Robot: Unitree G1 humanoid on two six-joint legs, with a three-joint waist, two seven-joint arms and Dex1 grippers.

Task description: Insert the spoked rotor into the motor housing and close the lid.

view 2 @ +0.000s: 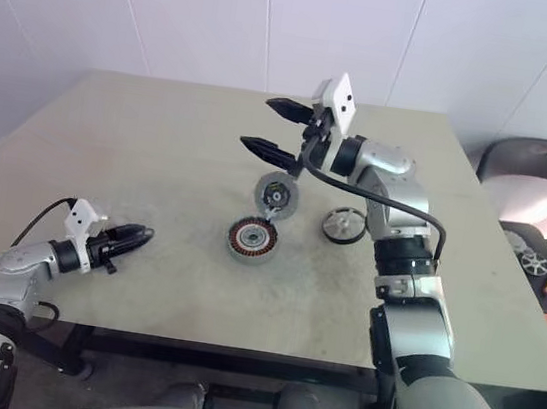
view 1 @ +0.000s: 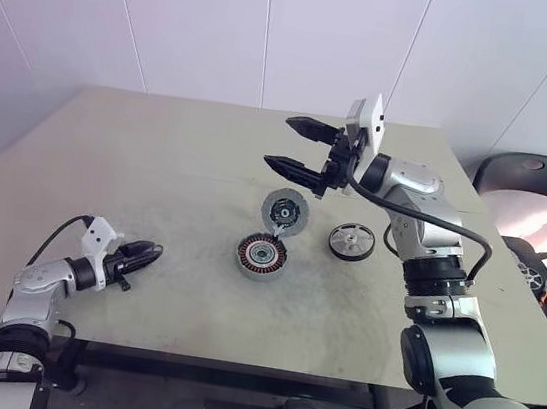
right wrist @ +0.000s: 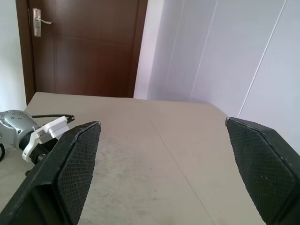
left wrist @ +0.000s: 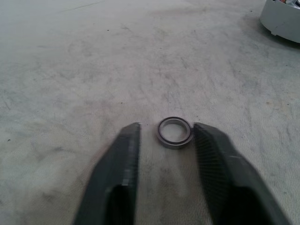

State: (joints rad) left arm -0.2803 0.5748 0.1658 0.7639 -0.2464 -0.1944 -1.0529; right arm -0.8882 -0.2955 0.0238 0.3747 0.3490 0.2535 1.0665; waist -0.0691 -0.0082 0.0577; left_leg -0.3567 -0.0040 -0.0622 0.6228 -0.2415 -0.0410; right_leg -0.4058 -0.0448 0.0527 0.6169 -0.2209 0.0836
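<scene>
The left gripper [left wrist: 165,140] is seen low over the counter [view 1: 157,169], its two fingers [left wrist: 117,164] narrowed but not clenched, with a gap kept between them. One small metal ring [left wrist: 175,132] lies flat on the counter between the fingertips; whether it is touched by either finger cannot be told, and it is not grasped. This ring is made out in the left wrist view alone; in the head views it is too small to be found.

The right gripper [view 1: 299,149] is held high above the counter, its two fingers [view 1: 309,127] spread wide and released, with nothing between them. Below these fingertips one lid [view 1: 284,210] is propped on edge, leaning against one motor housing [view 1: 261,254], whose copper windings are seen around a dark hub. One spoked rotor [view 1: 351,241] lies flat just beside the lid, on the side away from the left gripper, apart from the housing. All three parts lie well apart from the left fingers.

In the right wrist view the far edge of the counter, a dark brown door [right wrist: 89,47] with a metal handle, and pale wall panels [right wrist: 225,56] are shown beyond the open fingers; the left arm is glimpsed at one side. In the left wrist view a pale rounded housing edge is caught far beyond the fingers.

The counter is matt grey-beige and scuffed. A dark chair [view 1: 539,179] stands beyond its right corner.
</scene>
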